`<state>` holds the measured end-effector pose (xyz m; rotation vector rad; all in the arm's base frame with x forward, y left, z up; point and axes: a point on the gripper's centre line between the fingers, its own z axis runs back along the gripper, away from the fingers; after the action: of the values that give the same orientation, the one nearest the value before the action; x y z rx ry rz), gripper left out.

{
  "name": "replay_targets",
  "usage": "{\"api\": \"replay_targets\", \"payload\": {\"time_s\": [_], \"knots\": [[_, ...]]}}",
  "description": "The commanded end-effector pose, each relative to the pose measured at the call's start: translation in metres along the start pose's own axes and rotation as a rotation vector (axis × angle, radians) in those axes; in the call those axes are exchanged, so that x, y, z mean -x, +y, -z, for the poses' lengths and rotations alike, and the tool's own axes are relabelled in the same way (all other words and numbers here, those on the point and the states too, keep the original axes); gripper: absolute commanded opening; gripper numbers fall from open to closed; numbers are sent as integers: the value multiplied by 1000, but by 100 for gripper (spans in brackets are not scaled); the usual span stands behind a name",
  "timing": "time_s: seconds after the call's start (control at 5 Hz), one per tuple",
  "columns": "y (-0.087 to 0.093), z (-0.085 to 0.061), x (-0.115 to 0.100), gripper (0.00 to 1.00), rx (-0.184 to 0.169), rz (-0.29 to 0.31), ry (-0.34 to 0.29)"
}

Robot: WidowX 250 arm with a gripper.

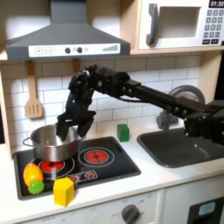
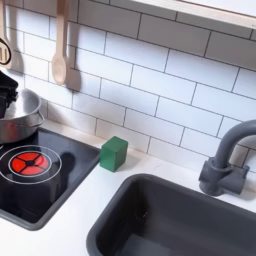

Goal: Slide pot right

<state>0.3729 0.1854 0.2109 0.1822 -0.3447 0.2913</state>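
Note:
The shiny silver pot (image 1: 48, 143) stands on the black stove's back left burner in the first exterior view. It also shows at the left edge of the second exterior view (image 2: 18, 116). My black gripper (image 1: 70, 131) hangs over the pot's right rim, pointing down. Its two fingers stand apart, one over the pot's inside and one outside the rim. I cannot tell whether they touch the rim. The gripper (image 2: 6, 92) is cut off by the second exterior view's left edge.
A red burner (image 1: 94, 157) lies right of the pot. A green block (image 1: 123, 132) sits on the counter between the stove and the sink (image 1: 179, 147), which has a faucet (image 1: 189, 98). A yellow block (image 1: 64, 191) and an orange-and-green toy (image 1: 33, 177) lie at the stove's front. A wooden spatula (image 1: 33, 96) hangs on the wall.

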Motion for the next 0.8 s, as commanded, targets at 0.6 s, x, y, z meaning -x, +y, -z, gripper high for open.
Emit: {"api": "replay_targets", "payload": {"time_s": [0.6], "knots": [[-1, 18, -26, 100, 1, 60, -18]]}}
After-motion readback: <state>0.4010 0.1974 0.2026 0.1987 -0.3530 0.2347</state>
